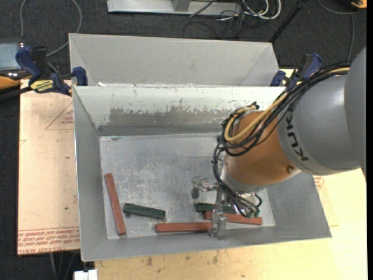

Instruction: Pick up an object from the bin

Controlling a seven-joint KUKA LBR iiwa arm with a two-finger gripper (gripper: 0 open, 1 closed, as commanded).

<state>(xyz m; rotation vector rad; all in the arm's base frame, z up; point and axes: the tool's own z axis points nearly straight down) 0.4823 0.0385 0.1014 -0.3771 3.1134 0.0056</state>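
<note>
Grey metal bin [157, 168] floor holds a few loose sticks. The arm [326, 127] enters from the frame's right, wrist turned downward. The gripper [217, 229] sits low at lower centre-right, at the right end of a red-brown stick [183, 227] lying flat. Whether it is spread or closed cannot be told. A dark green stick [144, 212] lies further left.

The arm [326, 127] reaches into the grey bin [169, 156] from the right. Its gripper [218, 221] is low near the front wall, at the right end of a flat red-brown bar [180, 227]. A short red bar [249, 220] and a small dark green piece [204, 207] lie just beside it. A dark green stick [144, 212] and a long red-brown strip [115, 204] lie further left.
</note>
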